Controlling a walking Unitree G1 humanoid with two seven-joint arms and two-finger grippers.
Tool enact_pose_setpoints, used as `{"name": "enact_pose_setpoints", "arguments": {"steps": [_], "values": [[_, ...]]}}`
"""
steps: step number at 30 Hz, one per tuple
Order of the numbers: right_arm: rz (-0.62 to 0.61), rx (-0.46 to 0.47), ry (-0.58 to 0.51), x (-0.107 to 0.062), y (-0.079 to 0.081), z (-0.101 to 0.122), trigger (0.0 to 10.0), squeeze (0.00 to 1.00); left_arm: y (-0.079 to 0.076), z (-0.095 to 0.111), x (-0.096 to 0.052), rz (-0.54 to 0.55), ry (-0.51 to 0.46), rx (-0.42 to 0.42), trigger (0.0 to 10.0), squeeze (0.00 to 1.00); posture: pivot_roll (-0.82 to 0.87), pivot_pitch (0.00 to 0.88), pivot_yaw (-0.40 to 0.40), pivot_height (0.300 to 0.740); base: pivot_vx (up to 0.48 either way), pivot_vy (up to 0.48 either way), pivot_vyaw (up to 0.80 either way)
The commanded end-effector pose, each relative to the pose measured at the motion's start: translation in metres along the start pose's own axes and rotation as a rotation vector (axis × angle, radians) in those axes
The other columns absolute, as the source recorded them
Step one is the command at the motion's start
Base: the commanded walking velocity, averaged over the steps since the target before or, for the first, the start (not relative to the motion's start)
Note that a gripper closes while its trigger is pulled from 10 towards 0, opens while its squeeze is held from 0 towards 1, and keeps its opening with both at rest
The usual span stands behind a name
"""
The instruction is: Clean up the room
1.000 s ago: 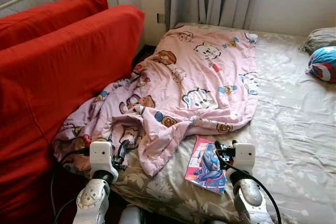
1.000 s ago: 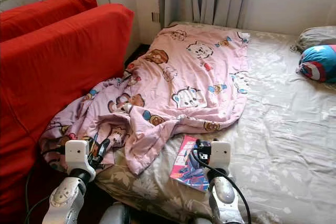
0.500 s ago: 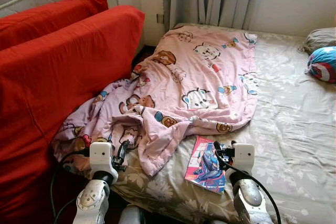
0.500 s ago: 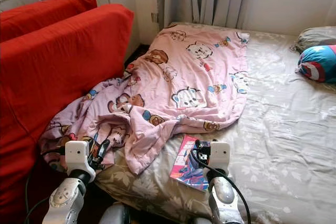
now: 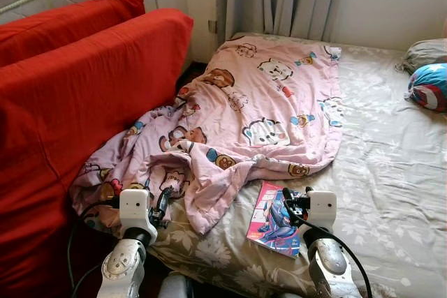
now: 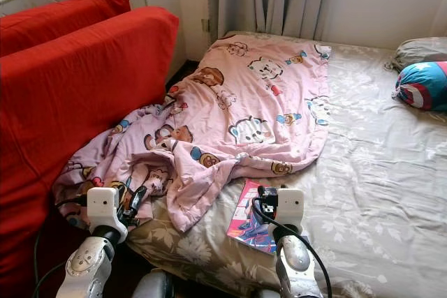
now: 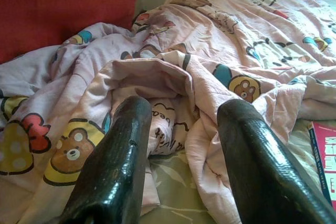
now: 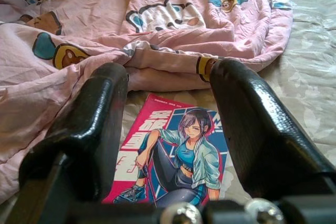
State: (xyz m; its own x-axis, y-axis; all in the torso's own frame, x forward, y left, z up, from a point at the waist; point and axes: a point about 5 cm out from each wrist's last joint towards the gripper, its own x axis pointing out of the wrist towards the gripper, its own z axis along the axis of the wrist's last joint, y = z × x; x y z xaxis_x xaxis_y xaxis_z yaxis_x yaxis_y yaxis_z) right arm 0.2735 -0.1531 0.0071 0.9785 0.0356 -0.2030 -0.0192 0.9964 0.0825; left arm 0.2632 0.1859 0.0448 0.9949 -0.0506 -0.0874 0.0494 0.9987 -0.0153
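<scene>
Pink-covered and glossy, the thin comic book with a drawn figure in a teal jacket [image 8: 176, 156] lay flat on the beige flower-patterned bedsheet [image 5: 391, 165], near the bed's front edge and just beside the rumpled pink cartoon-print blanket [image 5: 258, 109]. The right gripper [image 5: 291, 197] hovered right over it with its two black fingers [image 8: 89, 124] spread wide, holding nothing, the cover showing in the gap between them.

The step in hand looked to be picking up that book. Because it was thin and lay flush on soft bedding, a straight pinch from above would likely slide off; a better way would be to bring one finger down at the book's free edge, away from the blanket's hem, press into the mattress so the edge lifted, then close across the spine side.

The left gripper [image 5: 160, 202] hovered by the blanket's bunched corner, its fingers [image 7: 113, 166] likewise parted and empty, with folds of cloth ahead of them. Care was needed that the blanket's fold was not caught together with the book.

A long red cushion [image 5: 84, 95] ran along the left, and a blue and red round pillow [image 5: 429, 85] lay well apart at the far right.
</scene>
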Motion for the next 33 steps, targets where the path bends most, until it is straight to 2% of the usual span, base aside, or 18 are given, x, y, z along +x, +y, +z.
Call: {"name": "enact_pose_setpoints", "arguments": {"steps": [1,3,33], "values": [[0.006,-0.002,0.024,-0.0008,0.0023,-0.004,10.0,0.0,-0.0011,0.0022,0.001,-0.016,0.0,0.005,10.0,0.0,0.0,0.029,0.017,0.635,0.0,0.0,0.0],[0.006,-0.007,0.018,-0.0008,0.0024,-0.0034,10.0,0.0,-0.0014,0.0023,0.0012,-0.018,0.0,0.006,10.0,0.0,0.0,0.029,0.017,0.625,0.0,0.0,0.0],[0.016,-0.027,0.011,-0.0044,0.0022,-0.0055,10.0,0.0,-0.0073,-0.0008,-0.0007,-0.043,0.024,0.002,10.0,0.0,0.0,0.057,0.012,0.625,0.0,0.0,0.02]]}}
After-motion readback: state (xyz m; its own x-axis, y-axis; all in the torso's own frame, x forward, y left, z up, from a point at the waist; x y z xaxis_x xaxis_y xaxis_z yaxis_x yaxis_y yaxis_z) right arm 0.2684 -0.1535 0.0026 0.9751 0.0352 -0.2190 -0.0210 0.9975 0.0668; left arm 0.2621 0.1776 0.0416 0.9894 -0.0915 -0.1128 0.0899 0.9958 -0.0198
